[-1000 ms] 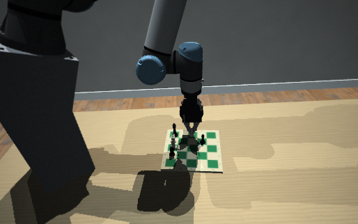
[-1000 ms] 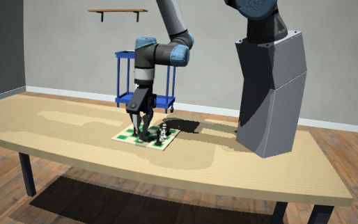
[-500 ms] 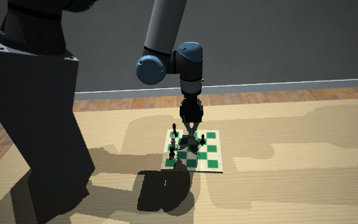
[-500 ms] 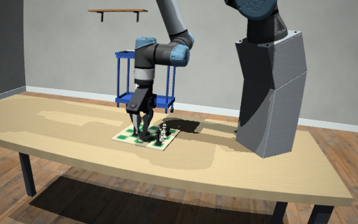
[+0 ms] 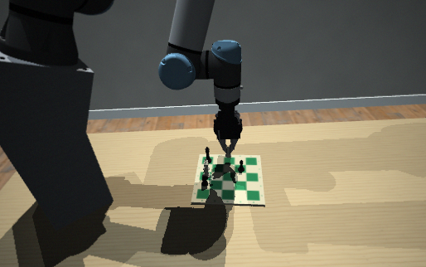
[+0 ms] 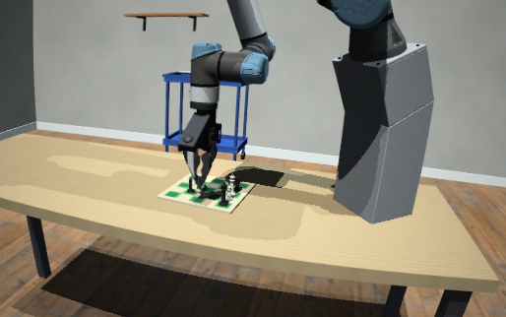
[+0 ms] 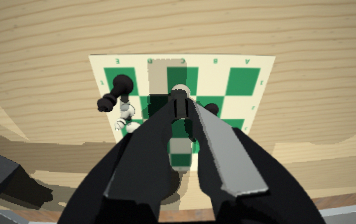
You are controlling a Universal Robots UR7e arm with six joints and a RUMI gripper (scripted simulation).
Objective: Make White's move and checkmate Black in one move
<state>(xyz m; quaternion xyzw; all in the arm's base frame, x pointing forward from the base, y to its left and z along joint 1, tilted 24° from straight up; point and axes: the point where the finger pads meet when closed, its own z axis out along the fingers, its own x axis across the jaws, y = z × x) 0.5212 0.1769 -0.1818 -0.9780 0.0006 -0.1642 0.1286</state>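
A small green-and-cream chessboard (image 5: 229,179) lies on the wooden table; it also shows in the exterior view (image 6: 207,193) and the wrist view (image 7: 182,100). My gripper (image 7: 180,100) stands upright over the board's far middle and is shut on a white piece (image 7: 180,95) with a rounded top, low on its square. In the top view the gripper (image 5: 228,154) is at the board's back row. Black pieces stand at the back left (image 5: 207,154), at the right of the middle (image 5: 241,167) and at the left edge (image 5: 204,181). A black piece (image 7: 112,92) and a white piece (image 7: 125,117) are to the left of the fingers.
The robot's dark pedestal (image 6: 384,128) stands on the table to the right of the board. A blue cart (image 6: 204,113) stands behind the table by the wall. A small shelf (image 6: 164,16) hangs high on the wall.
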